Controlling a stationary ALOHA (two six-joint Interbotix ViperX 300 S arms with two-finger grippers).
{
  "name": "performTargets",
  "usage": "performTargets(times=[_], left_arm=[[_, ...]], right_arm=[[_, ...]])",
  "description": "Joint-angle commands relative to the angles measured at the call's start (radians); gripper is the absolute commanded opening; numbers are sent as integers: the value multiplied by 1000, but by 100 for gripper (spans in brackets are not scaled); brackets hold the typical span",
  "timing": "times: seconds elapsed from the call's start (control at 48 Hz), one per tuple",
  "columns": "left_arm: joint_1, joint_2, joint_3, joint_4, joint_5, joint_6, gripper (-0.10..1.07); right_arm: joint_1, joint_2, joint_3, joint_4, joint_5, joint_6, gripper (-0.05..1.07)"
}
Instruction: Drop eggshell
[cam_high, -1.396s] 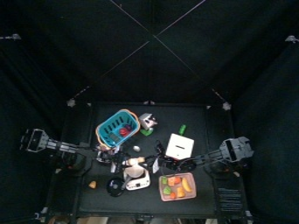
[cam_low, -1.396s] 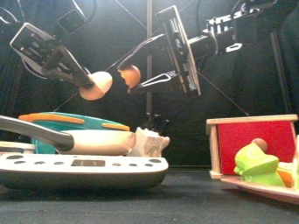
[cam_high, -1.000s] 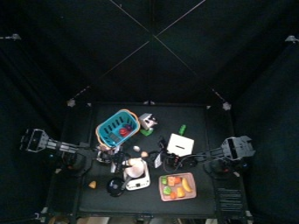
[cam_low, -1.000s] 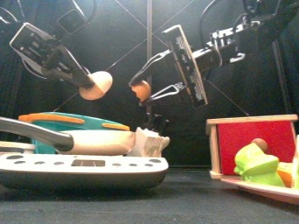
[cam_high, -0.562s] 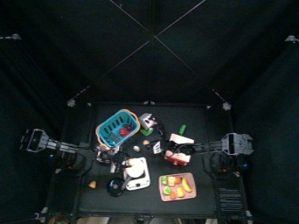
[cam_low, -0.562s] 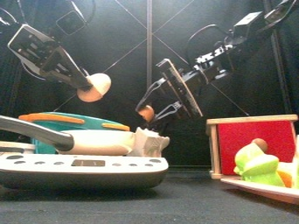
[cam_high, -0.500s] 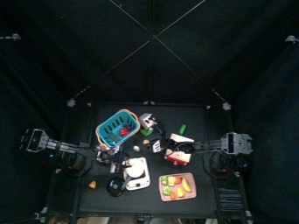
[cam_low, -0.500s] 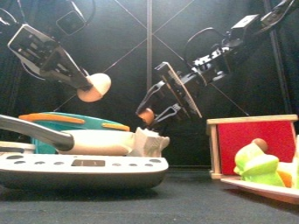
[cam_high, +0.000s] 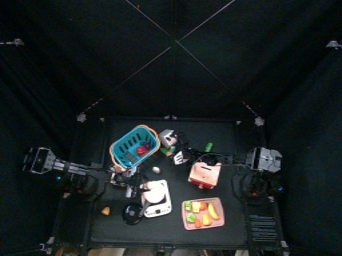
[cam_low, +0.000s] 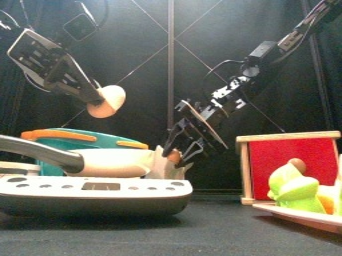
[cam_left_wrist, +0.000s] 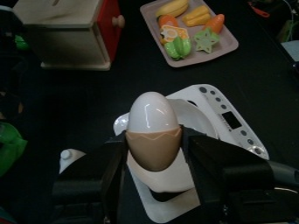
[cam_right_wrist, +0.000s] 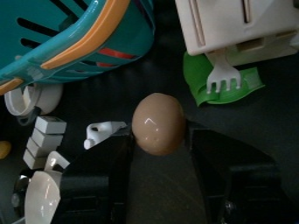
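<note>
My left gripper is shut on an eggshell half, pale on top and brown below, and holds it high over the white scale. The front view shows that shell up at the left. My right gripper is low near the table's middle, and a brown eggshell half sits between its wide-set jaws. In the front view this shell hangs just above a small white object beside the scale.
A teal basket stands at the back left. A red and wood box is on the right. A tray of toy vegetables lies at the front right. A white fork-shaped piece and a small white piece lie under the right gripper.
My right arm has swung down from high up to just above the table, carrying the brown eggshell with it. The left arm has stayed where it was.
</note>
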Motion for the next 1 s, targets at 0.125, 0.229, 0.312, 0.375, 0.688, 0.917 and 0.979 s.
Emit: performTargets(times=[0.125,0.229,0.312,0.375,0.688,0.917,0.979], left_arm=[[-2,-5,-11,-2,-8,0,68],[-2,-2,-9,-2,-8,2,68],[-2,-2,-9,-3,-8,2,68],[-2,-2,-9,-2,-8,2,68],[-2,-2,-9,-2,-8,2,68],[-2,-2,-11,-2,-8,0,68],[-2,-2,-9,-2,-8,0,68]], right_arm=[[-31,11,-44,-35,9,-3,71],[-40,18,-46,-38,8,-5,72],[-49,20,-46,-58,8,-3,72],[-55,20,-48,-75,6,-3,72],[-71,26,-51,-81,2,-2,83],[-71,29,-51,-80,2,-2,99],[-71,29,-51,-80,2,-2,100]])
